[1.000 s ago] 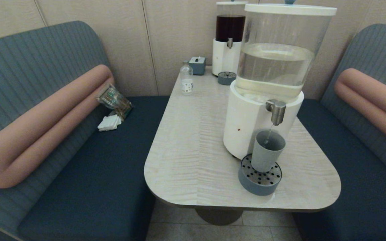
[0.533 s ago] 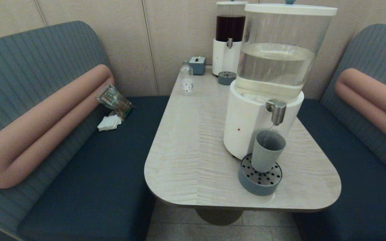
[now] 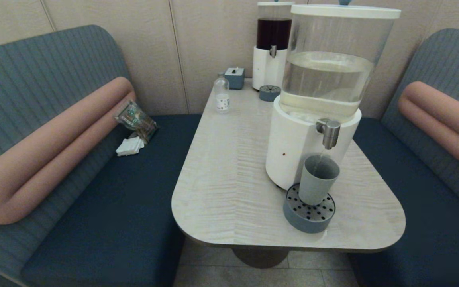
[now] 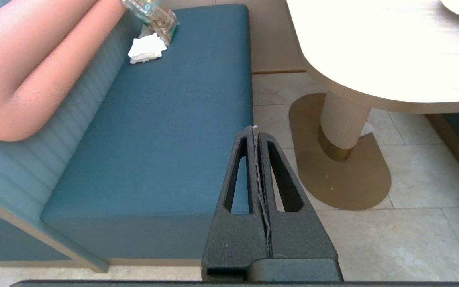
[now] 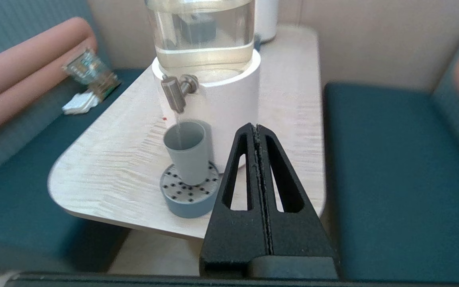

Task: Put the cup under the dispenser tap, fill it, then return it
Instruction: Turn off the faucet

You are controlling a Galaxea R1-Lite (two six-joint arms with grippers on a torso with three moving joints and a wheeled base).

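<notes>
While a thin stream falls from the dispenser tap [image 3: 328, 133], the cup [image 3: 318, 179] stands upright on the drip tray [image 3: 308, 219]. Both my grippers, right [image 5: 256, 129] and left [image 4: 254, 131], hang pressed together, empty. Filled, it will likely be heavy and sloshy; I'd grip mid-wall.
</notes>
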